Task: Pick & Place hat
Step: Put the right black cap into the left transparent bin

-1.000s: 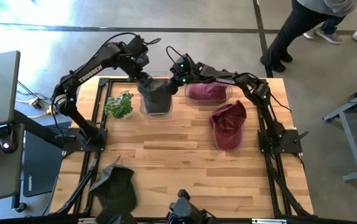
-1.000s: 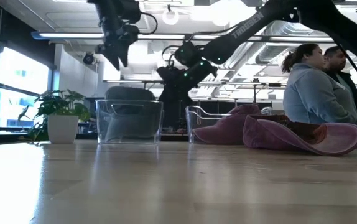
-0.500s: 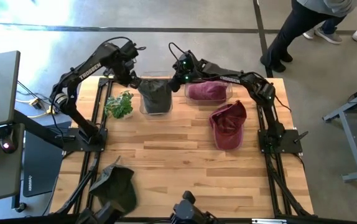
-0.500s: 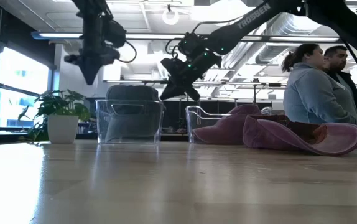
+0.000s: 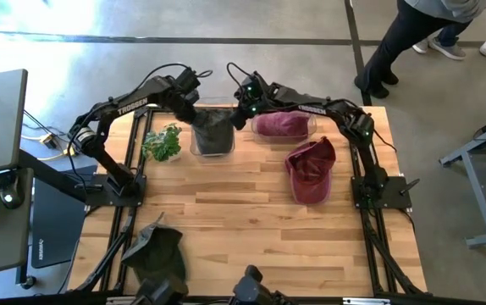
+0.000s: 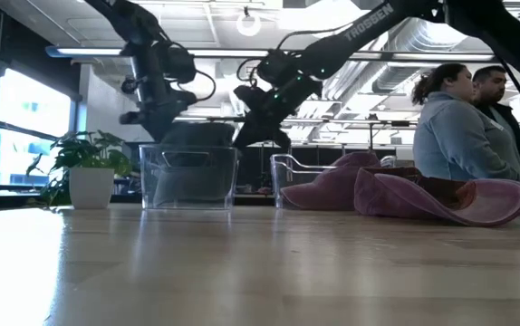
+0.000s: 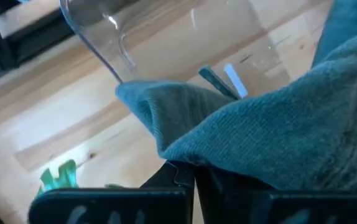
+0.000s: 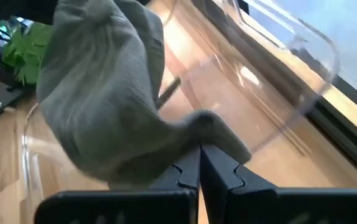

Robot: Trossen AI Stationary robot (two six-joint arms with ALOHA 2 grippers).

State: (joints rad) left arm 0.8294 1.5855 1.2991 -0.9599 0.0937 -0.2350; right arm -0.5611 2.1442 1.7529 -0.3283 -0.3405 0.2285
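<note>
Left gripper [image 5: 199, 118] returned, apparently pinching dark hat [image 5: 213, 133], right gripper [image 5: 240, 119] pinching too

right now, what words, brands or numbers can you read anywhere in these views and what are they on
"TROSSEN" - white lettering along the left arm, read in the high view.
"TROSSEN" - white lettering along the arm reaching across the top of the low view.
The right arm's lettering in the high view is small but reads "TROSSEN".
No readable text shows on the hats, the clear bins or the plant pot.
</note>
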